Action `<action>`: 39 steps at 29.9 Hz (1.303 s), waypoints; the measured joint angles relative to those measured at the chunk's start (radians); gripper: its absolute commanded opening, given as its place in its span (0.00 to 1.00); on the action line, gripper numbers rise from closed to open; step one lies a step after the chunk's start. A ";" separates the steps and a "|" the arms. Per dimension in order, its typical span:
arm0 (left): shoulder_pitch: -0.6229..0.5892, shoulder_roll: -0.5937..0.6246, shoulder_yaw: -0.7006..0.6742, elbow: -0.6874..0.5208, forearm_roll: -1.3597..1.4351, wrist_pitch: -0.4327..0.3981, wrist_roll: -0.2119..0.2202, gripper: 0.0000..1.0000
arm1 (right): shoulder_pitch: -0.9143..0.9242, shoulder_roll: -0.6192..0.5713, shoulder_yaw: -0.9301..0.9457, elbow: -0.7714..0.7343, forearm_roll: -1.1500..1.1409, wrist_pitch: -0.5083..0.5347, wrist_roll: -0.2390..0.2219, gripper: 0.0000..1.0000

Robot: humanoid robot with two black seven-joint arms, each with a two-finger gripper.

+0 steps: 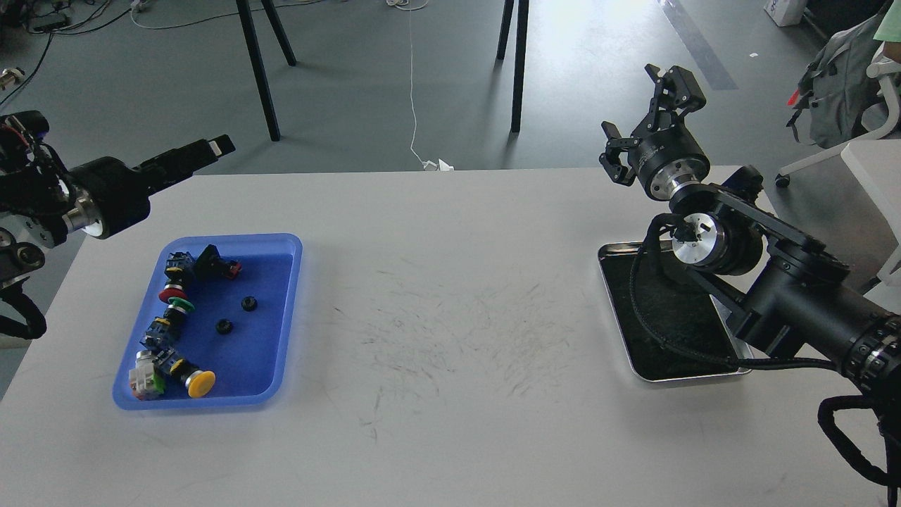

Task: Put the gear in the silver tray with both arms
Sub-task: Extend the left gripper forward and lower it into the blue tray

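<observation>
Nothing's moved yet: both small black gears (224, 327) sit in the blue plastic tray (281, 317), shiny silver metal tray (612, 282) looks empty, right gripper (637, 120) spread open, left gripper (211, 149) closed on nothing.

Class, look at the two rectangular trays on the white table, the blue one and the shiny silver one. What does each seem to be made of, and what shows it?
The blue rectangular tray: probably plastic, with an even, slightly glossy colour and soft rounded corners.
The shiny silver rectangular tray: probably polished metal, since its raised rim mirrors the light; its black inner surface looks matte, material unclear.
</observation>
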 measured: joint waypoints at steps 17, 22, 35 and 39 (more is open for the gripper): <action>-0.046 -0.048 0.192 0.013 0.348 0.067 0.000 0.89 | -0.003 0.001 0.000 -0.001 0.000 0.000 0.001 0.99; -0.071 -0.059 0.240 0.077 0.367 0.078 0.000 0.88 | -0.005 0.002 0.000 -0.003 -0.001 0.001 0.001 0.99; -0.068 -0.093 0.260 0.106 0.453 0.125 0.000 0.89 | -0.009 0.002 0.000 -0.002 -0.002 0.000 0.002 0.99; -0.066 -0.101 0.351 0.103 0.501 0.200 0.000 0.89 | -0.012 0.005 0.000 -0.003 -0.002 0.000 0.002 0.99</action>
